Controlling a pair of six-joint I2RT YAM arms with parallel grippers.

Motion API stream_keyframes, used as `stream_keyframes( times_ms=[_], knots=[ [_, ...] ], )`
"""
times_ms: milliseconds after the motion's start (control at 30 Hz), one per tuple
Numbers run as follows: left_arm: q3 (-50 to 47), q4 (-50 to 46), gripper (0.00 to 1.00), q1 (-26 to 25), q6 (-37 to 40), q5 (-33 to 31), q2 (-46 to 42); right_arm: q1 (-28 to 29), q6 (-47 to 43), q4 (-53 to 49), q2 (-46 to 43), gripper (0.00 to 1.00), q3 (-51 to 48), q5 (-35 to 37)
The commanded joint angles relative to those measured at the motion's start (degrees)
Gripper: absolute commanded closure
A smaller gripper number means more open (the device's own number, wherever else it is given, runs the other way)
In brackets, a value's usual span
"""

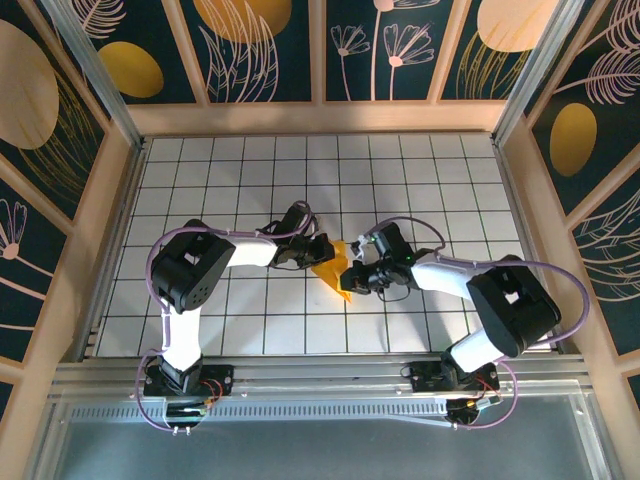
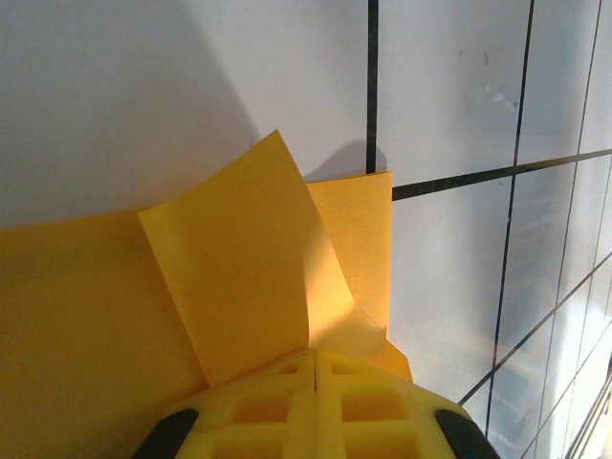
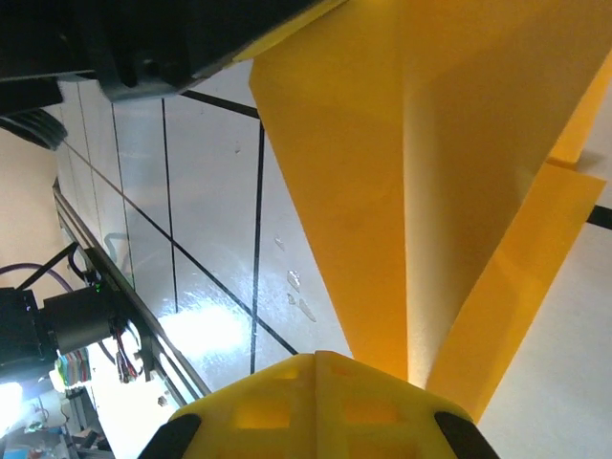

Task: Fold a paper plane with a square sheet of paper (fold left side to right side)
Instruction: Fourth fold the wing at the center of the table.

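Observation:
The orange-yellow sheet of paper (image 1: 334, 270), partly folded into a pointed shape, sits mid-table between both grippers. My left gripper (image 1: 318, 250) is at its left edge. In the left wrist view the yellow fingers (image 2: 316, 356) are pressed together, with a curled flap of the paper (image 2: 239, 258) rising from their tips. My right gripper (image 1: 361, 266) is at the paper's right side. In the right wrist view its fingers (image 3: 316, 357) are shut, and a creased fold of the paper (image 3: 382, 143) runs down to the tips, off to the right of the seam between them.
The white gridded table (image 1: 400, 180) is walled by wooden panels on the left (image 1: 100, 230), back and right (image 1: 545, 230). A metal rail (image 1: 320, 375) with both arm bases runs along the near edge. The left arm's black body (image 3: 163, 38) hangs close above the paper.

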Motion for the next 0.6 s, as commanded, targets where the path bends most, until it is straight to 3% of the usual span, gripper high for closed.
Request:
stream_keyframes(
  times_ms=[0,567],
  knots=[
    [-1.8,-4.9,1.00,-0.1,0.1,-3.2,1.8,0.3,0.8,2.7,1.5,1.00,-1.3,-0.8],
    [-1.4,-5.1,1.00,-0.1,0.1,-3.2,2.1,1.2,-0.5,1.2,3.7,1.00,-2.7,2.1]
  ],
)
